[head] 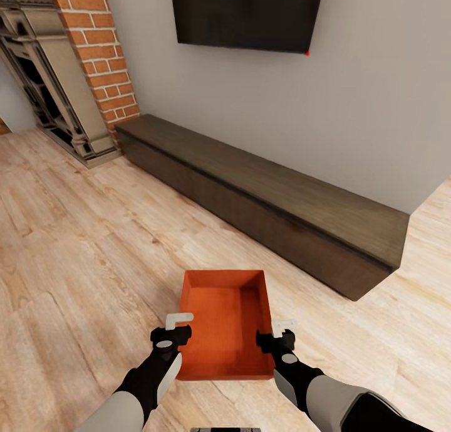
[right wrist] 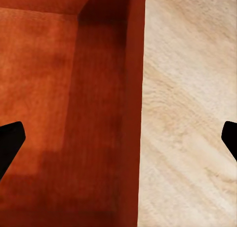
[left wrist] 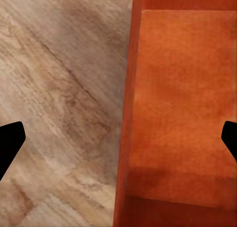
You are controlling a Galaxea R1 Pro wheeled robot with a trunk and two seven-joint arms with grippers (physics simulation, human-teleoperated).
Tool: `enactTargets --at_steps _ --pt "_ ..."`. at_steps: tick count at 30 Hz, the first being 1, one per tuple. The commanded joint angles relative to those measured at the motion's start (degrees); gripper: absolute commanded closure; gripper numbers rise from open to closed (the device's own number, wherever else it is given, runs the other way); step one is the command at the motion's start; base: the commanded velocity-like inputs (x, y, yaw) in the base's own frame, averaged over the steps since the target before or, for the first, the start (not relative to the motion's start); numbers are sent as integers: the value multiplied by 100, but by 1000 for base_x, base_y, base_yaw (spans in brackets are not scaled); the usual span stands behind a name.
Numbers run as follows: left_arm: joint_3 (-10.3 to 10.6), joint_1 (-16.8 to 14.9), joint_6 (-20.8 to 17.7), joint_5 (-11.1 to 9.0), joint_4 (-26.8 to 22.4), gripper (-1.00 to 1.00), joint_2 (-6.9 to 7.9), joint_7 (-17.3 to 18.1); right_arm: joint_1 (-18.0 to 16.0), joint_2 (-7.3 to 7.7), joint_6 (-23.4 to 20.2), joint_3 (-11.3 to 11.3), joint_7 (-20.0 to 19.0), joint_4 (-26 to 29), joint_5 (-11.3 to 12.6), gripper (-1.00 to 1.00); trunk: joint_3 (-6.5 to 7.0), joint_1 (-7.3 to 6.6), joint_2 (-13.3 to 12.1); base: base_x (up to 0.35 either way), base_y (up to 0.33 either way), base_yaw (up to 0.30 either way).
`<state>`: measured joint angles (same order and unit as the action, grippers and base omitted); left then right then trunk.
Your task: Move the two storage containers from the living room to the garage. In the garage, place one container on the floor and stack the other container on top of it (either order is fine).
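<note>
In the head view, an orange-red box-shaped storage container (head: 224,324) with smooth plain walls sits on the light wood plank floor (head: 75,244), open side up. The left pincer (head: 178,324) is at its left wall and the right pincer (head: 280,329) at its right wall. Behind stand a long dark low cabinet (head: 269,206), a red brick fireplace (head: 94,49) and a black flat TV (head: 247,12) on the grey wall.

In the left wrist view, the black fingertips (left wrist: 10,143) are wide apart, with the container's wall between them.

In the right wrist view, the black fingertips (right wrist: 10,140) are wide too, straddling the other wall.
</note>
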<state>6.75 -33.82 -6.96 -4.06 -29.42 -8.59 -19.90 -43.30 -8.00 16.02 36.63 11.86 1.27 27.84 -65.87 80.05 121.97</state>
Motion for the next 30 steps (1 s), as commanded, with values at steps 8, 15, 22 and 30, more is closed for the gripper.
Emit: enactTargets --at_steps 8,15,22,30 --pt "46 -1 -33 -42 -11 -100 21 -49 -3 0 15 48 18 -4 46 -100 -148 175 324 0 0 0" --pt "46 -1 -33 -42 -11 -100 32 -49 -5 1 15 46 16 -4 52 -100 -274 329 605 0 0 0" --pt "46 -1 -33 -42 -11 -100 33 -49 -3 1 15 46 18 -4 54 -100 -399 483 885 0 0 0" --pt "46 -1 -33 -42 -11 -100 33 -49 -3 1 41 46 17 -4 55 -100 -543 659 1206 0 0 0"
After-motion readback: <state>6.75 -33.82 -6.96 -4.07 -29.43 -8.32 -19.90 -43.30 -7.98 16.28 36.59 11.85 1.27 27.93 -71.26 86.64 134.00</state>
